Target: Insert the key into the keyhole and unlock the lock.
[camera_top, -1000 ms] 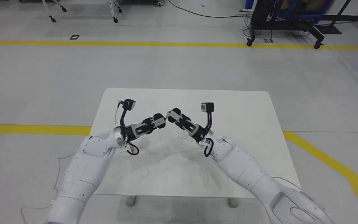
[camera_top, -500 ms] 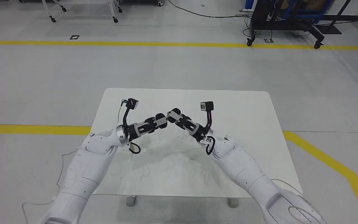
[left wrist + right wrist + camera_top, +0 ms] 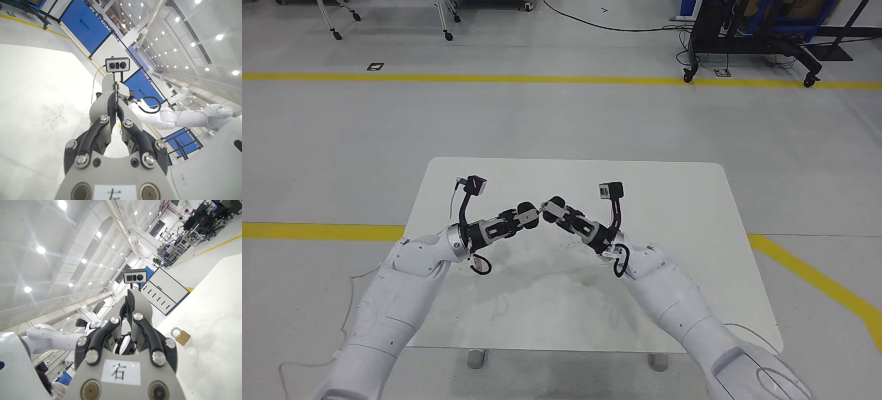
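While the last second brings only slight shifts, the left gripper [image 3: 115, 94] stays over the middle of the worktop [image 3: 682, 200], its pads pressed together. Whether the key sits between them I cannot tell. Tip to tip with it, the right gripper [image 3: 130, 298] is likewise pinched narrow, and its arm has edged only a little. Near it the lock [image 3: 180, 336] lies on the worktop, its shackle apparently closed, apart from both grippers and held by neither. My judgement is that some mid-air handover or regrasp occupies the pair, so insertion has not begun.
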Controlling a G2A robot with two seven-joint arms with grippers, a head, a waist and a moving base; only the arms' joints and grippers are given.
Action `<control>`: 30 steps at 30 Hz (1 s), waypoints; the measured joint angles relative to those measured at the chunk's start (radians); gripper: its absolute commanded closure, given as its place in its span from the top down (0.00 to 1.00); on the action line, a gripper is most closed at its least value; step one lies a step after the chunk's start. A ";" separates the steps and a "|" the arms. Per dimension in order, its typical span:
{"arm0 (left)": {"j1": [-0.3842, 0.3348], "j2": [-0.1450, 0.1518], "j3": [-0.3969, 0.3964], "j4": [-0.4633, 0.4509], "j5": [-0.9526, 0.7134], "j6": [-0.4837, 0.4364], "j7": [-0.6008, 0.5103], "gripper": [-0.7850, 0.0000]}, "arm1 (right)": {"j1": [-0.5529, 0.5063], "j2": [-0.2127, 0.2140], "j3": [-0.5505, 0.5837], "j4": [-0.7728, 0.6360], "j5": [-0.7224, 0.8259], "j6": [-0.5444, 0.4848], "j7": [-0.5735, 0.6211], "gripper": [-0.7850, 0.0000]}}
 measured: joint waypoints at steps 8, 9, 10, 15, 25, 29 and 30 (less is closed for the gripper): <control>0.009 0.005 -0.005 -0.005 -0.022 -0.008 0.004 0.00 | -0.012 -0.017 0.040 0.014 0.023 0.000 0.128 0.00; 0.009 0.005 -0.005 -0.005 -0.024 -0.008 0.003 0.00 | -0.011 -0.019 0.044 0.018 0.027 0.000 0.142 0.00; 0.009 0.006 -0.005 -0.006 -0.025 -0.007 0.003 0.00 | -0.011 -0.021 0.047 0.022 0.031 0.000 0.155 0.00; 0.011 0.007 -0.004 -0.008 -0.031 -0.007 0.003 0.00 | -0.008 -0.033 0.065 0.039 0.054 0.000 0.221 0.00; 0.015 0.013 -0.009 -0.015 -0.019 -0.011 0.013 0.00 | -0.024 -0.042 0.068 0.013 0.091 0.000 0.222 1.00; 0.023 0.020 -0.034 -0.014 -0.039 -0.025 0.020 0.00 | -0.024 -0.043 0.068 0.012 0.093 0.000 0.222 1.00; 0.025 0.022 -0.040 -0.014 -0.045 -0.028 0.018 0.00 | -0.024 -0.043 0.068 0.012 0.093 0.000 0.222 1.00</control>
